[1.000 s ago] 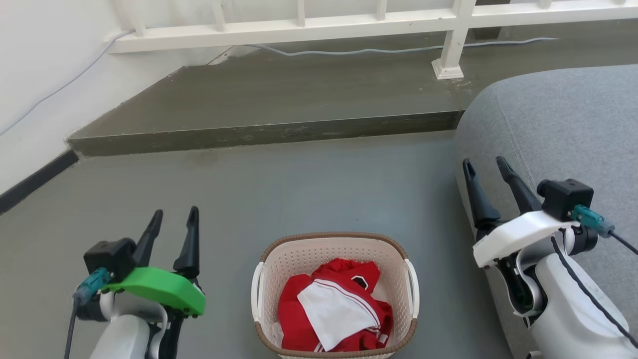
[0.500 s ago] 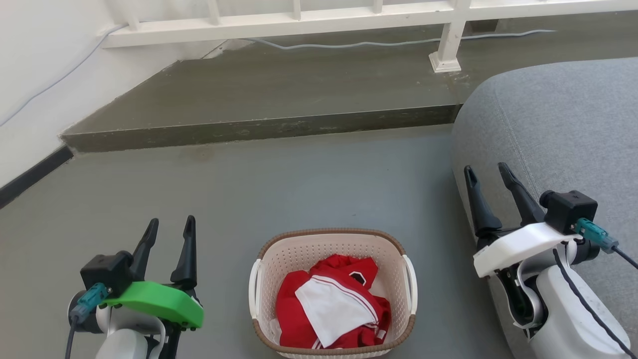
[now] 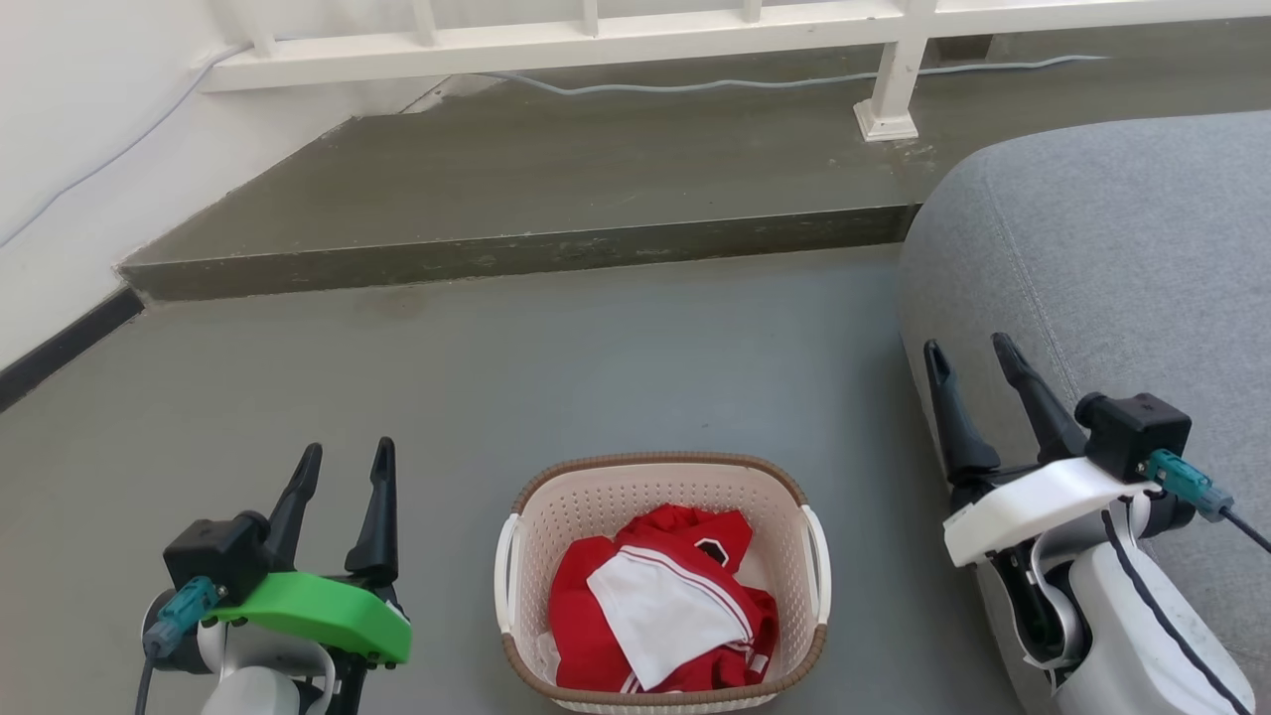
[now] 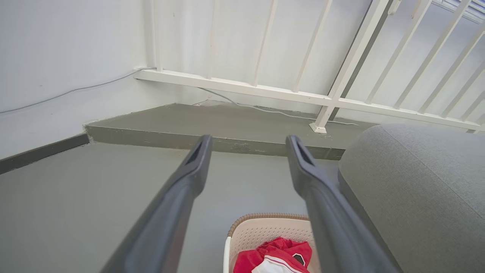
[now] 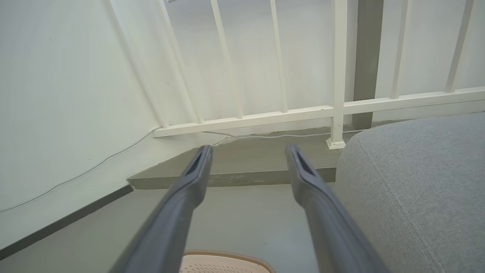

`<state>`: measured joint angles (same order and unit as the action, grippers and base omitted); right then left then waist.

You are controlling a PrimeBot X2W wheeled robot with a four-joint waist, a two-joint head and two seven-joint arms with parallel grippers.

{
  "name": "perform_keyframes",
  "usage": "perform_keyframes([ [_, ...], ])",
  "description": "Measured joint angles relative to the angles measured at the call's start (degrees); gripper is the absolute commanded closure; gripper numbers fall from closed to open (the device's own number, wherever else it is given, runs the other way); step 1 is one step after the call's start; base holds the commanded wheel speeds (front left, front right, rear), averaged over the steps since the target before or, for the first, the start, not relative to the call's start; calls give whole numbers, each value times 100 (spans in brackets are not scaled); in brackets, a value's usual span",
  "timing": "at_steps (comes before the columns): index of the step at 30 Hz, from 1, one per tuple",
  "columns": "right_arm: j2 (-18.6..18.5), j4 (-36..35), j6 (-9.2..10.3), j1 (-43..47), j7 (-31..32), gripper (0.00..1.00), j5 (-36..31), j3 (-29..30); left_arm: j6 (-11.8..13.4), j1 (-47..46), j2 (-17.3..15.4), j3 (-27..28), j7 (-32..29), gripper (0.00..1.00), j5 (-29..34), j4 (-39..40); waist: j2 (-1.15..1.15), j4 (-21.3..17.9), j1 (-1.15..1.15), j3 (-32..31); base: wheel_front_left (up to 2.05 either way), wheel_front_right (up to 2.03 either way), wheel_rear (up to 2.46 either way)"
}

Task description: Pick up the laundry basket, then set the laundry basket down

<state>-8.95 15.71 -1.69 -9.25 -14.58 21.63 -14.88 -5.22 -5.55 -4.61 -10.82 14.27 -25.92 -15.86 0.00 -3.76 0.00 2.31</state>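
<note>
The laundry basket (image 3: pixel 663 495), cream with a brown rim and white side handles, stands on the grey floor at the bottom middle of the head view, with red and white clothes (image 3: pixel 660 616) inside. My left gripper (image 3: pixel 346 463) is open to its left, well apart from the handle. To the basket's right, my right gripper (image 3: pixel 968 357) is open too, beside the grey sofa. In the left wrist view the basket (image 4: pixel 261 225) lies low between the open fingers of my left gripper (image 4: pixel 248 141). The right wrist view catches the basket's rim (image 5: pixel 227 256) under my right gripper (image 5: pixel 248 151).
A grey sofa (image 3: pixel 1112 258) fills the right side, close to my right arm. A raised concrete step (image 3: pixel 516 253) crosses ahead, with a white railing (image 3: pixel 596 40) and a cable (image 3: pixel 695 84) on it. A white wall (image 3: pixel 70 149) with dark skirting runs along the left.
The head camera has tilted down slightly, so the scene sits a little higher. Both grippers have dropped a little lower in view and stayed open. The basket rests where it was.
</note>
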Motion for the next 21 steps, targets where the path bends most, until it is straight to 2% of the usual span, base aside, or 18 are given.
perform_keyframes([
  [21, 158, -56, -132, 158, 0, 0, -155, 199, -107, 92, 79, 142, 0, 0, 250, 89, 0, 0, 0, 24, 0, 0, 0],
])
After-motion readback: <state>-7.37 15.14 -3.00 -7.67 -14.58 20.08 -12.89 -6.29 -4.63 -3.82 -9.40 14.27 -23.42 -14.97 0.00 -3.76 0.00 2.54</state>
